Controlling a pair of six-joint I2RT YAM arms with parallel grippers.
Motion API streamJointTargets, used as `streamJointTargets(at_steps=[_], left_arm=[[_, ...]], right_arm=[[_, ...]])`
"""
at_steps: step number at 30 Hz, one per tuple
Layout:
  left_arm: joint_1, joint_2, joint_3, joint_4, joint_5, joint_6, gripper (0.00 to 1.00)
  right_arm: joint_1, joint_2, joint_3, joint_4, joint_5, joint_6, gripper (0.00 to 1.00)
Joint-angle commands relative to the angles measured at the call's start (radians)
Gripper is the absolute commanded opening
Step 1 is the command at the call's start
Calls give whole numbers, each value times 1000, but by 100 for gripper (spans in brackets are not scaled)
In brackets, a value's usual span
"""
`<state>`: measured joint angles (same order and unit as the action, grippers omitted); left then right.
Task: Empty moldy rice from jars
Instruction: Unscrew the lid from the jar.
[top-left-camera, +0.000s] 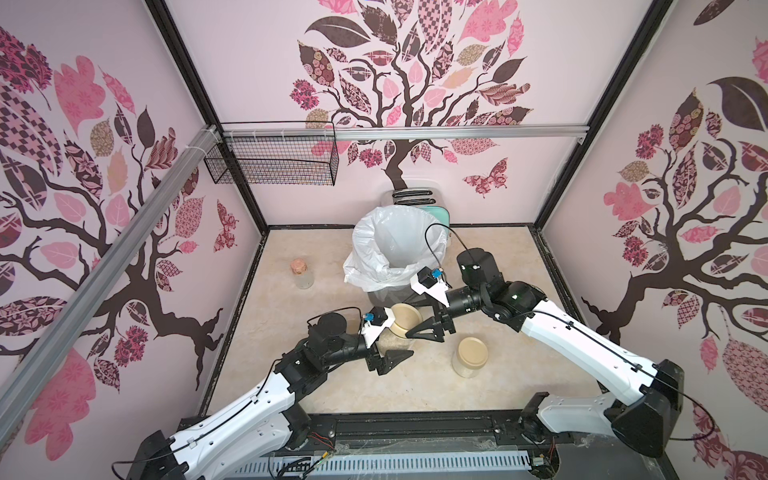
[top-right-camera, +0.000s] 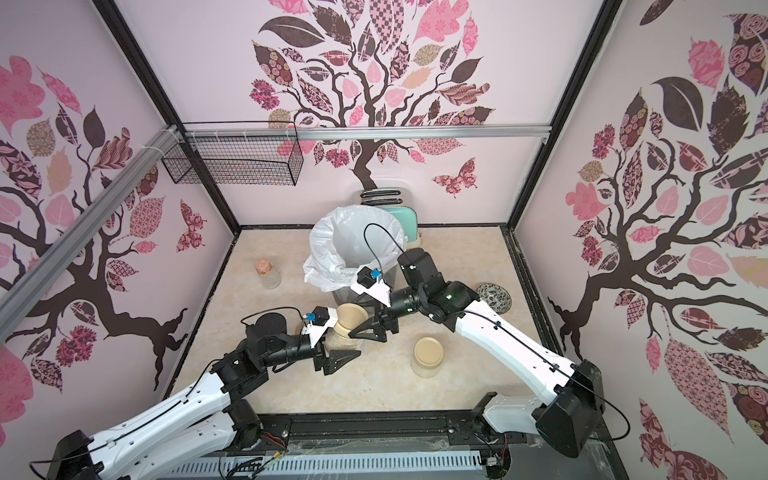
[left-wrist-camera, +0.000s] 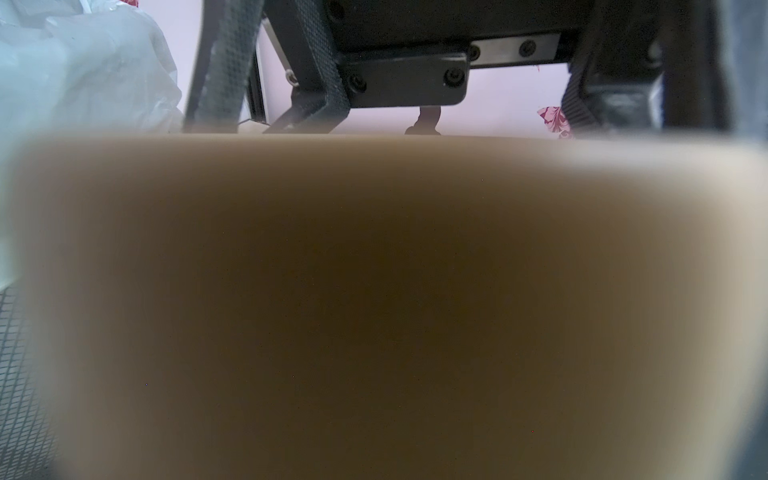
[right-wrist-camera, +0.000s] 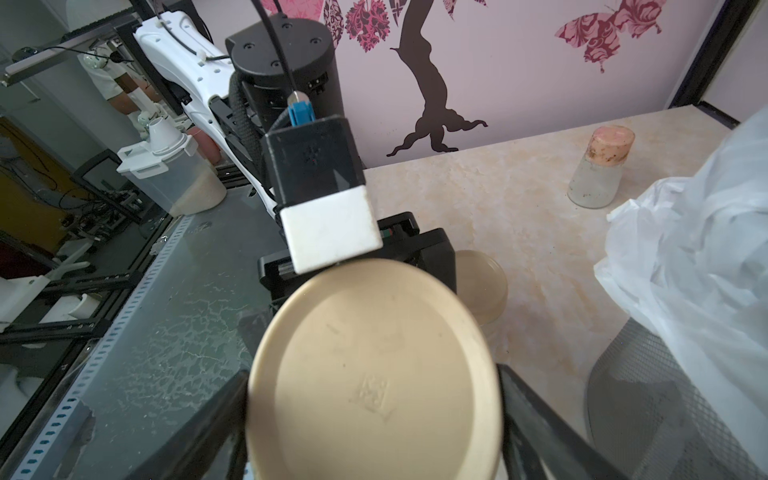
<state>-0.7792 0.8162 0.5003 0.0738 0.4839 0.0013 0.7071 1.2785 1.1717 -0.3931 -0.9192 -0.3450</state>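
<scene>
In both top views a clear glass jar tilts above the middle of the table, its beige lid turned toward the right arm. Pale moldy rice shows through its glass. My left gripper is shut on the jar's body, and the lid fills the left wrist view as a blur. My right gripper is shut on the lid, one finger against each side of its rim. A second lidded jar stands to the right. Another jar sits behind my left wrist.
A mesh bin lined with a white bag stands just behind both grippers. A cork-stoppered flask is at the back left and a dark patterned bowl behind the right arm. A wire basket hangs on the back wall.
</scene>
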Motion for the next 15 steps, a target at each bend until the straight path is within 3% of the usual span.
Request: streamJointTargets(at_steps=[1, 15], left_arm=[[11, -13, 40, 135, -17, -34, 50], [15, -26, 30, 134, -16, -40, 50]], right_arm=[[30, 10, 13, -85, -104, -104, 64], [-17, -41, 28, -44, -112, -90, 63]])
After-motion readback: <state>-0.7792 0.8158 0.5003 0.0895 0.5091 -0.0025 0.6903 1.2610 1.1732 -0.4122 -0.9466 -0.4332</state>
